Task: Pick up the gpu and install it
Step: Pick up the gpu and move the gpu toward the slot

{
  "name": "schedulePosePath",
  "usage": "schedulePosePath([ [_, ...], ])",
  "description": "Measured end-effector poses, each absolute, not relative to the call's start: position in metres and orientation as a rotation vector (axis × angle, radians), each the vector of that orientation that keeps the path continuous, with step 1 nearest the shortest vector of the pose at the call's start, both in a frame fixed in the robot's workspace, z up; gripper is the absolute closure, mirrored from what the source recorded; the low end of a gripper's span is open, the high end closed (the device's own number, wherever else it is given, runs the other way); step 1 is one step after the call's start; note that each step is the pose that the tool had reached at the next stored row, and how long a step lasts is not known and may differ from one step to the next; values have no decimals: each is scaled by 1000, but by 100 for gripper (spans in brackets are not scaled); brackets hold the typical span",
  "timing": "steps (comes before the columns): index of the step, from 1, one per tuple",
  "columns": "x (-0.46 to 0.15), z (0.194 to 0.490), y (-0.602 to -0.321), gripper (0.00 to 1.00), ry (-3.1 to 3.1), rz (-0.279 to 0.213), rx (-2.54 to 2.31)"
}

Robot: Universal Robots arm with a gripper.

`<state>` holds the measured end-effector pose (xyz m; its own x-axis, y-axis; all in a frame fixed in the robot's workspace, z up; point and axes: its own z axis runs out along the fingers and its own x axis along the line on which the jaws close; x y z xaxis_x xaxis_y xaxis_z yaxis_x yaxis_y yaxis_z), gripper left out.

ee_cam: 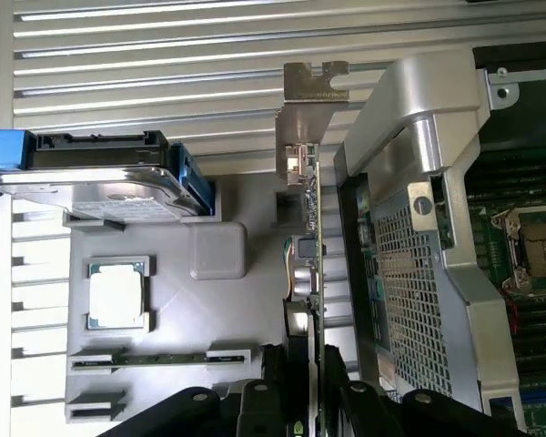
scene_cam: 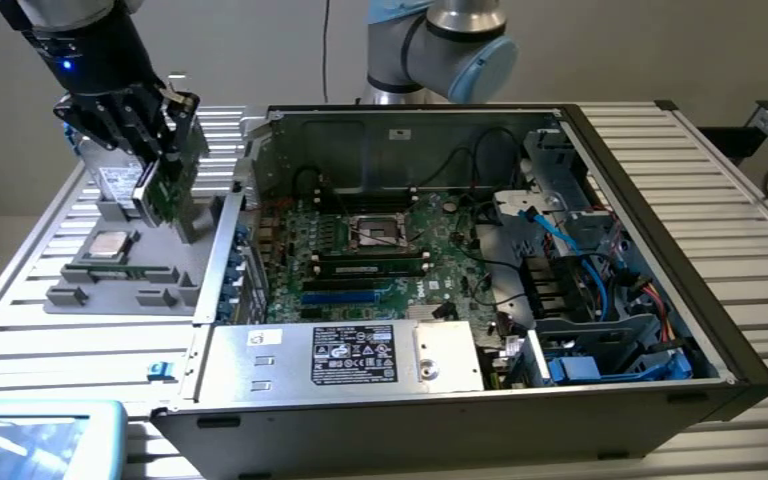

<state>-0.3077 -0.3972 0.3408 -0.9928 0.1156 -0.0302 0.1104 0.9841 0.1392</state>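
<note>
The gpu (scene_cam: 171,190) is a green card standing on edge over the grey parts tray (scene_cam: 77,295), at the exterior view's left, outside the computer case. In the wrist view the gpu (ee_cam: 309,246) appears edge-on, its thin silver end bracket (ee_cam: 311,91) at the far end. My black gripper (scene_cam: 155,140) is shut on the card's upper edge. The fingers (ee_cam: 341,378) press on both faces of the card in the wrist view. Whether the card still rests in its tray slot I cannot tell.
Close beside the card on the tray stand a silver hard drive (scene_cam: 117,185), a CPU (scene_cam: 108,243) and a RAM stick (scene_cam: 117,270). The open computer case (scene_cam: 651,230) holds the green motherboard (scene_cam: 371,250), cables and a power supply (scene_cam: 344,355). Its perforated wall (ee_cam: 409,264) is right beside the card.
</note>
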Motion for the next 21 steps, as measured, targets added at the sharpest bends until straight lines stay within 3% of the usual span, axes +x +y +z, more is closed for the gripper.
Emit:
schedulePosePath([
  [16,-293,413,-399,72,3097,213,179],
  [21,-279,423,-401,72,3117,213,182],
])
